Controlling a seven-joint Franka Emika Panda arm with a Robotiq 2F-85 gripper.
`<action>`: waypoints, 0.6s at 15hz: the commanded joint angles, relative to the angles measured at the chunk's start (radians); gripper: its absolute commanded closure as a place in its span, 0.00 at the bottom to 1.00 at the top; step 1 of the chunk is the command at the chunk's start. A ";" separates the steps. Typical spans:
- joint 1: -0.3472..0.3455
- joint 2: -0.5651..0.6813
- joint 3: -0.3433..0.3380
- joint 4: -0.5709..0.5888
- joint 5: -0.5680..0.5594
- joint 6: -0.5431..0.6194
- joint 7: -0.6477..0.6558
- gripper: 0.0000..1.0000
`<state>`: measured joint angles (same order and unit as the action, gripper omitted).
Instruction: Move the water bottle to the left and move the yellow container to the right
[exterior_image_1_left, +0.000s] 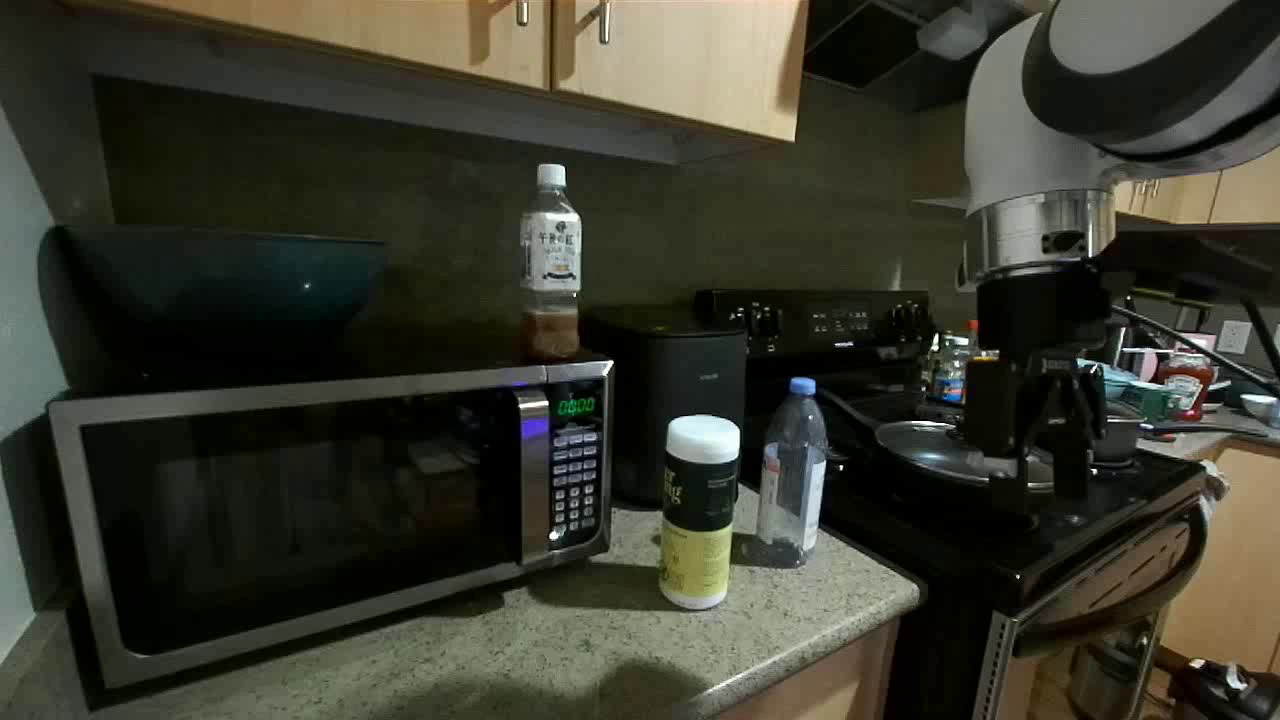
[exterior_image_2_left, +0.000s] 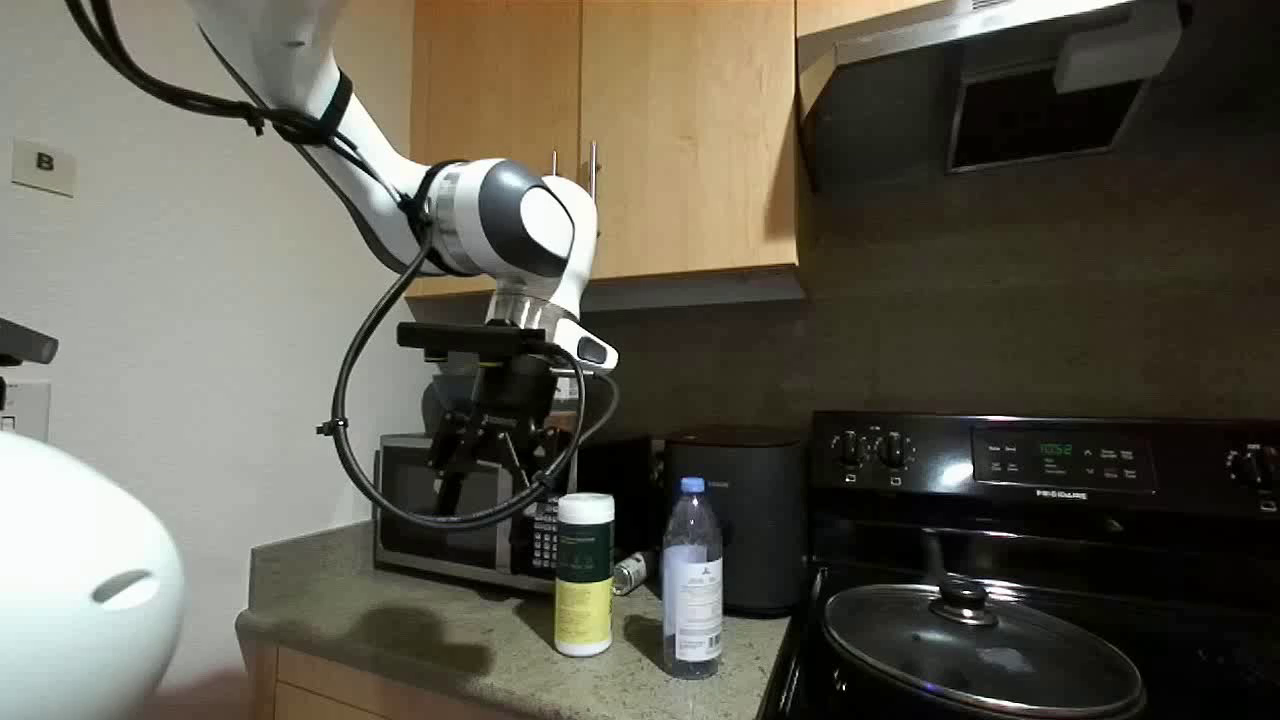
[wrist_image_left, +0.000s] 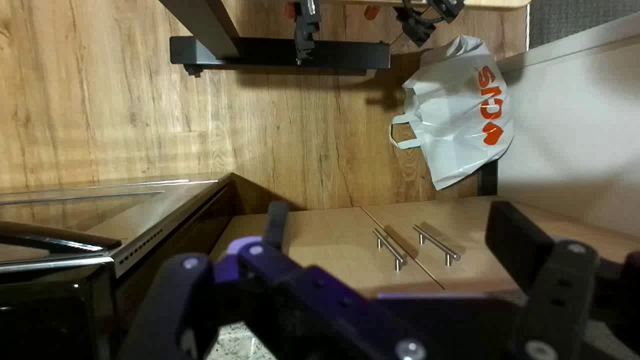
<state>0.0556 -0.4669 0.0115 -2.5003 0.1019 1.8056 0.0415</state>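
Black two-finger tool (wrist_image_left: 395, 232), right up front in the wrist view, spread wide with nothing in its grip.
Blue-capped, slim clear plastic water bottle (exterior_image_1_left: 793, 475) stands upright on the speckled grey stone table (exterior_image_1_left: 560, 625); with the white-lidded, dark-and-yellow cylindrical container (exterior_image_1_left: 700, 540) as clock centre in an exterior view, it's at 2 o'clock, near but not touching. Guessing the tool's parted so it can straddle either round body. Catch: each seems to sit where the other has to go, so a straight slide toward 9 or 3 would likely bump its neighbour. Boxy silver-and-black microwave (exterior_image_1_left: 310, 520) fills 9, a dark boxy appliance (exterior_image_1_left: 645, 410) backs things up at 11, and the glossy black stove (exterior_image_1_left: 930, 530) limits 3. What looks like a small pale can (exterior_image_2_left: 633, 573) lies behind the pair.
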 joint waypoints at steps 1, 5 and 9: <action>-0.009 0.000 0.008 0.001 0.003 -0.002 -0.003 0.00; -0.009 0.000 0.008 0.001 0.003 -0.002 -0.003 0.00; -0.008 0.008 0.011 0.008 -0.001 -0.001 -0.004 0.00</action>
<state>0.0555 -0.4669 0.0115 -2.5003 0.1019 1.8057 0.0415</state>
